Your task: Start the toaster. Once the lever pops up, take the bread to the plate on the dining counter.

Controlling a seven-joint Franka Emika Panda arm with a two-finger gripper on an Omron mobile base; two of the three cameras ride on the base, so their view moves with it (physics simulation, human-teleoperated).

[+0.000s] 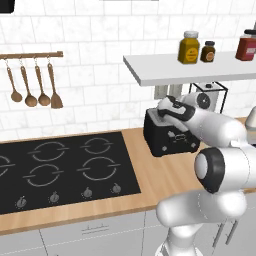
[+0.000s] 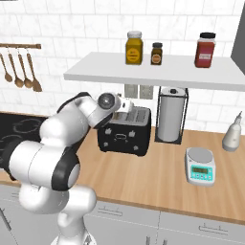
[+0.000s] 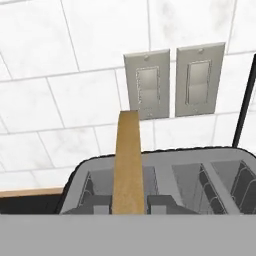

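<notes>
White-tiled kitchen wall, wooden desk [image 2: 158, 177], arm bent over the toaster [image 2: 125, 131].

Black and boxy with a silver slotted top, the toaster stands on the desk just beside the black hob [image 1: 60, 170], under a white shelf [image 2: 158, 74] carrying three jars, with a paper towel holder [image 2: 171, 115] just to its other side and a small scale [image 2: 200, 166] farther along. Wooden spoons [image 1: 32, 87] hang on a rail above the hob. In the hand view the pincer [image 3: 129, 202] is clamped on the bread [image 3: 128, 160], a brown slice seen edge-on, standing upright between the two dark fingertips [image 3: 97, 202] and rising out of a toaster slot. Two pale wall switches [image 3: 172, 82] sit on the tiles behind it.
</notes>
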